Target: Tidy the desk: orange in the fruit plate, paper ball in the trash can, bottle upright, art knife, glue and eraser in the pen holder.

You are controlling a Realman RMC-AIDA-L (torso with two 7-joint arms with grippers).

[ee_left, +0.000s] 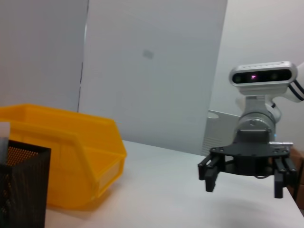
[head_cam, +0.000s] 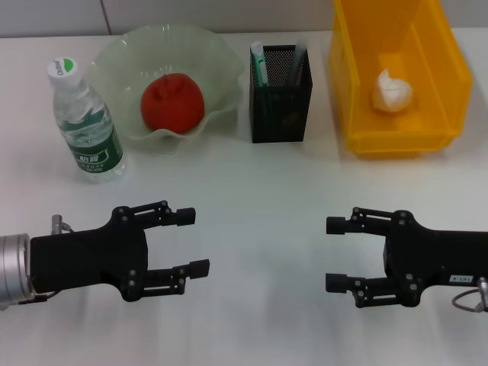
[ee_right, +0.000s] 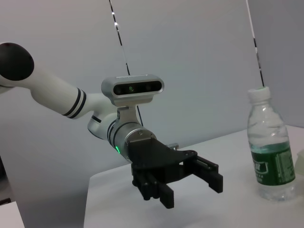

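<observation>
Overhead head view; wrist views facing across.

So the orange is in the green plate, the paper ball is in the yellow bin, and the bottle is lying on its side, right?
Not quite: the bottle stands upright, cap on top, as the head view shows. The orange is in the green plate, and the paper ball is in the yellow bin.

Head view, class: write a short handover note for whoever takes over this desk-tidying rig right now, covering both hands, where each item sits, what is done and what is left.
Left hand: open, empty, low over the near desk on the left.
Right hand: open, empty, low over the near desk on the right.
Orange is in the fruit plate.
Paper ball is in the yellow bin.
Bottle stands upright beside the plate.
Pen holder holds a few items; I cannot identify each one.
Done: orange, paper ball, bottle.
Left: confirm knife, glue and eraser are in the holder; none lies loose on the desk here.
</observation>
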